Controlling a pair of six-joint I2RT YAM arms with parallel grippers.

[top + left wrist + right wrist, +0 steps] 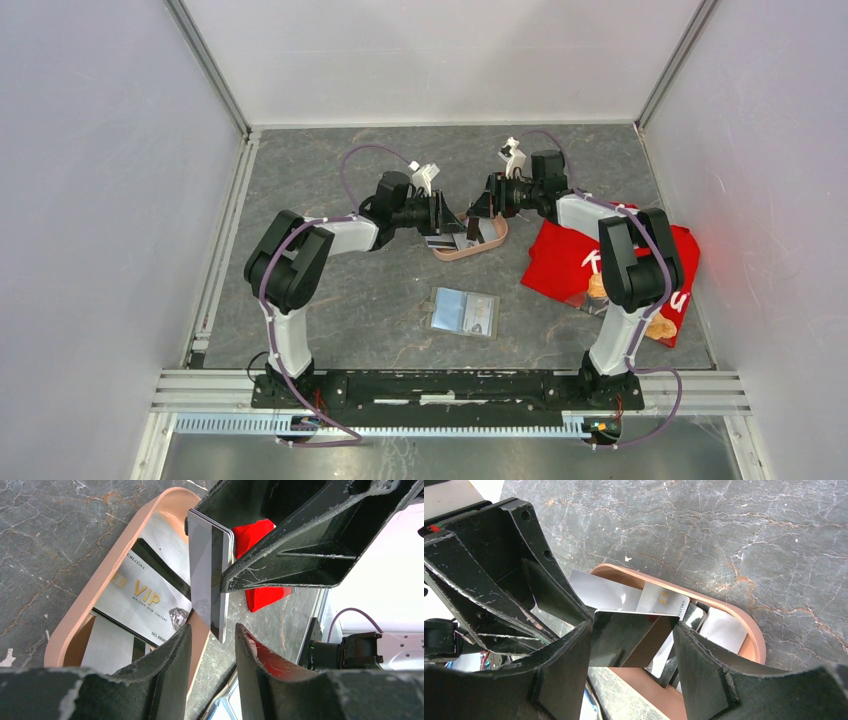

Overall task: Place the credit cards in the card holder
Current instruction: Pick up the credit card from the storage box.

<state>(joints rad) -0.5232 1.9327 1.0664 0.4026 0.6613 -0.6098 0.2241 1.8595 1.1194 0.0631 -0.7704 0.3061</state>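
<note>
The pink oval tray [470, 250] holds several credit cards, among them a silvery VIP card [145, 595]. My right gripper [631, 625] is shut on one glossy dark-and-silver card [624, 640], gripped by its two side edges and held upright over the middle of the tray. In the left wrist view that card [207, 575] hangs from the right gripper's fingers [300, 545]. My left gripper [212, 626] is open, its tips just below and either side of the card's lower corner, not touching it. The card holder [465, 312] lies open on the table nearer the arm bases.
A red cloth [560, 260] lies right of the tray, with an orange-brown item [655, 325] on its near part. The two grippers [447, 215] [478, 210] face each other closely over the tray. White walls enclose the grey marbled table.
</note>
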